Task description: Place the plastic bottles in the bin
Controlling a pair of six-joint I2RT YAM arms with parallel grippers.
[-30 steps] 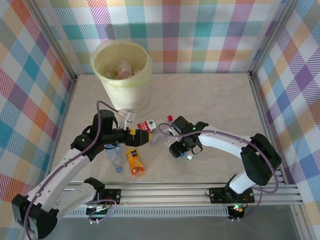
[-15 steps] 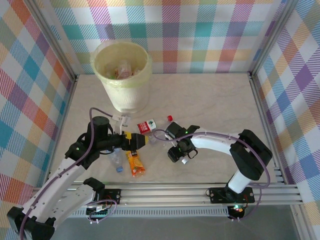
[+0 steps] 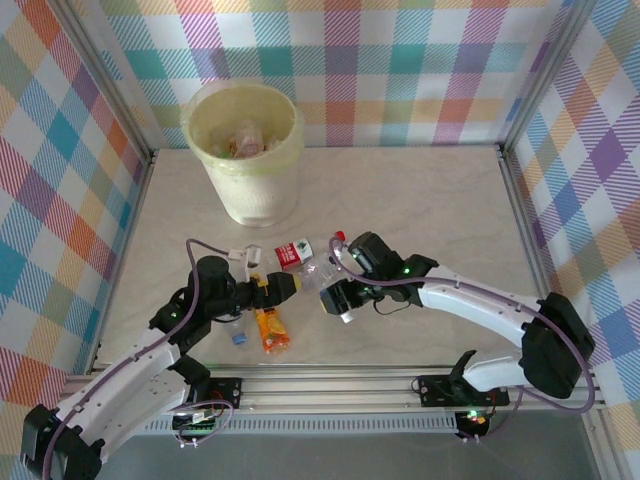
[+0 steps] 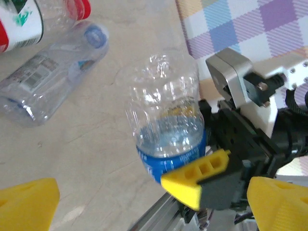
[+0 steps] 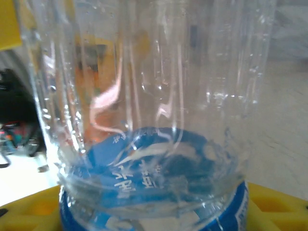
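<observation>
Right arm has swung leftward and its claw has narrowed since a second ago. The blue-labelled bottle [image 4: 166, 120] now sits clamped in the right claw [image 3: 336, 296], yellow fingers [image 5: 276, 207] pressed either side of the label band. Bottle is at mid-desk [image 3: 430, 200], a short way from the bin [image 3: 250, 205] at back left. Lifted or not: lifted.

Left claw [image 3: 283, 287] has drawn nearer; spread wide, empty, just beside.

Judgement: grasp made, handing it to the left claw is next.

Still lying out: red-labelled bottle [image 3: 294, 251], orange-labelled bottle [image 3: 268, 330], blue-capped bottle [image 4: 53, 72].
</observation>
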